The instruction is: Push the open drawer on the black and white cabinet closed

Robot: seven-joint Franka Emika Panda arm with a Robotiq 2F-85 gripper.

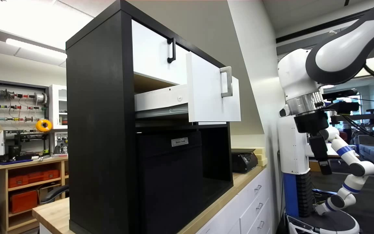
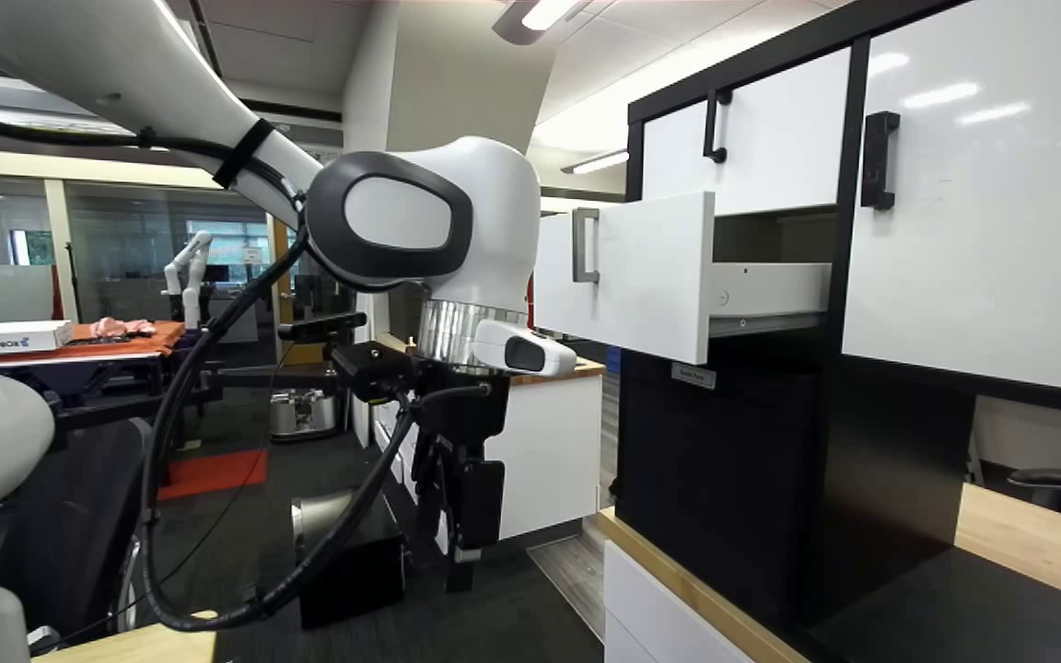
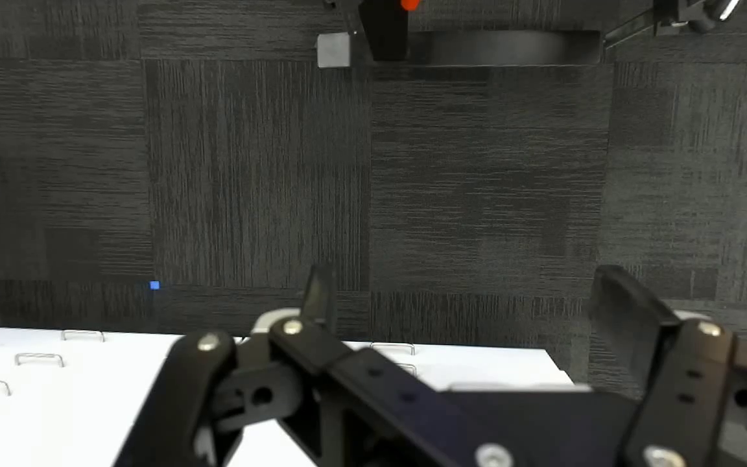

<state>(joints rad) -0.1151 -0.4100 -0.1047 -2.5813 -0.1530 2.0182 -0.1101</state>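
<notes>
The cabinet (image 1: 97, 130) has black sides and white upper fronts; it also shows in an exterior view (image 2: 899, 488). The drawer (image 1: 203, 94) sticks out of it, open, with its white front, grey-looking handle and pale inner side visible; it also shows in an exterior view (image 2: 655, 285). Another white front (image 1: 153, 48) with a black handle sits above it, flush. My gripper (image 1: 324, 165) hangs pointing down, apart from the drawer and out in front of the cabinet. In the wrist view the gripper (image 3: 467, 288) has its fingers wide apart with nothing between them. The drawer is not recognizable there.
The cabinet stands on a wooden counter (image 1: 245, 178) over white drawers (image 1: 255, 201) with metal handles. A black device (image 1: 243, 161) sits on the counter beyond the cabinet. A black front (image 1: 170, 175) with a small tag is below the drawer. Dark carpet (image 3: 270, 175) lies under the gripper.
</notes>
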